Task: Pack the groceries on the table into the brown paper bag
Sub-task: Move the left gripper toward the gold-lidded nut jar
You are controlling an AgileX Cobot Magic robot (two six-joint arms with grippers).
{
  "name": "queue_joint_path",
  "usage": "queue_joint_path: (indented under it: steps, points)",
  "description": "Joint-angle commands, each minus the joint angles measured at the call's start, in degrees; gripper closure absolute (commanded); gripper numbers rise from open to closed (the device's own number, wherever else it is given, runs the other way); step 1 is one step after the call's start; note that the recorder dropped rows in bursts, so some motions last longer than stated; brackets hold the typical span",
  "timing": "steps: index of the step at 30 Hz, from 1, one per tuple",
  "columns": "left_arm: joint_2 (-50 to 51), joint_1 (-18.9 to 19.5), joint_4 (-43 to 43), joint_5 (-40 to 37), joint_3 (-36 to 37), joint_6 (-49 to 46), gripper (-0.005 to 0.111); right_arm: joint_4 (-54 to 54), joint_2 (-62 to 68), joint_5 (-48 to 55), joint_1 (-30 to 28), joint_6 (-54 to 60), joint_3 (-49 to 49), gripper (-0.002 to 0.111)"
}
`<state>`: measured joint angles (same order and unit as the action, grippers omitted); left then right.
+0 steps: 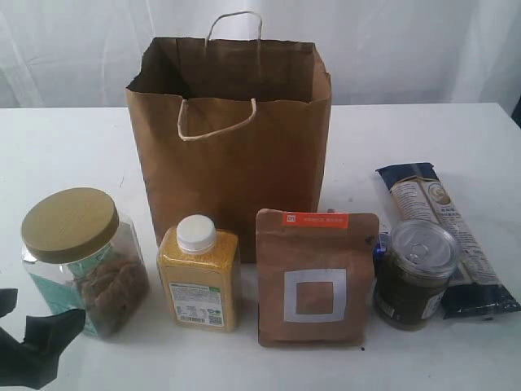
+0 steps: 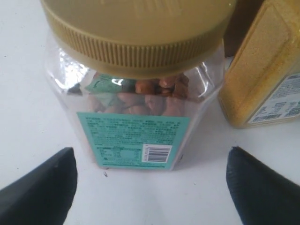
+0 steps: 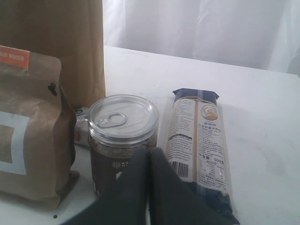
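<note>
The brown paper bag point(image 1: 236, 147) stands open and upright at the back of the table point(image 1: 65, 147). The groceries stand in a row in front of it: a clear jar with a gold lid point(image 1: 81, 261), a yellow bottle point(image 1: 199, 281), a brown pouch point(image 1: 317, 281), a small dark jar point(image 1: 415, 277) and a long navy-tan packet point(image 1: 448, 236) lying flat. My left gripper point(image 1: 41, 318) is open just in front of the clear jar point(image 2: 136, 93), its fingers point(image 2: 42, 187) wide apart and clear of it. My right gripper point(image 3: 150, 154) is shut and empty, just in front of the dark jar point(image 3: 123, 131).
A white curtain point(image 1: 407, 41) hangs behind the table. The yellow bottle point(image 2: 262, 70) stands close beside the clear jar. The packet point(image 3: 199, 136) lies right beside the dark jar, and the pouch point(image 3: 28, 126) stands on its other side. A small white item point(image 3: 82, 129) sits behind the dark jar.
</note>
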<state>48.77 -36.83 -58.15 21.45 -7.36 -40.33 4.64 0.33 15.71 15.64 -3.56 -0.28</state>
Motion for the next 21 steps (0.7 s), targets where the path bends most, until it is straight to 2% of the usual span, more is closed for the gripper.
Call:
queue_joint_path:
  steps: [1, 9, 11, 12, 14, 16, 17, 18, 19, 21]
  points:
    - [0.0, -0.5, 4.1, -0.9, -0.1, 4.7, 0.023, -0.1, -0.3, -0.6, -0.3, -0.1, 0.3, 0.108]
    - [-0.1, -0.5, 6.3, 0.9, -0.1, 9.6, 0.024, -0.1, -0.3, -0.7, -0.3, -0.1, 0.3, 0.108]
    - [-0.1, -0.5, 3.9, 0.9, -0.1, 9.1, 0.024, -0.1, -0.3, -0.7, -0.3, -0.1, 0.3, 0.108]
    - [-0.1, -0.5, -0.1, 0.9, -0.3, 7.6, 0.024, -0.1, -0.3, -0.7, -0.3, -0.1, 0.3, 0.108]
    - [-0.1, -0.5, -8.7, -0.9, -1.5, 0.1, 0.024, -0.1, -0.3, -0.7, -0.3, -0.1, 0.3, 0.108]
    - [-0.1, -0.5, -17.6, -4.1, -4.0, -11.2, 0.024, -0.1, -0.3, -0.5, -0.3, -0.1, 0.3, 0.108]
    - [-0.1, -0.5, -25.3, -6.2, -5.8, -21.0, 0.024, -0.1, -0.3, -0.5, -0.3, -0.1, 0.3, 0.108]
    - [-0.1, -0.5, -30.0, -7.2, -6.7, -26.7, 0.024, -0.1, -0.3, -0.5, -0.3, -0.1, 0.3, 0.108]
    - [-0.1, -0.5, -39.6, -9.5, -8.2, -38.6, 0.024, -0.1, -0.3, -0.5, -0.3, -0.1, 0.3, 0.108]
    - [-0.1, -0.5, -41.8, -13.4, -9.5, -46.9, 0.024, -0.1, -0.3, -0.5, -0.3, -0.1, 0.3, 0.108]
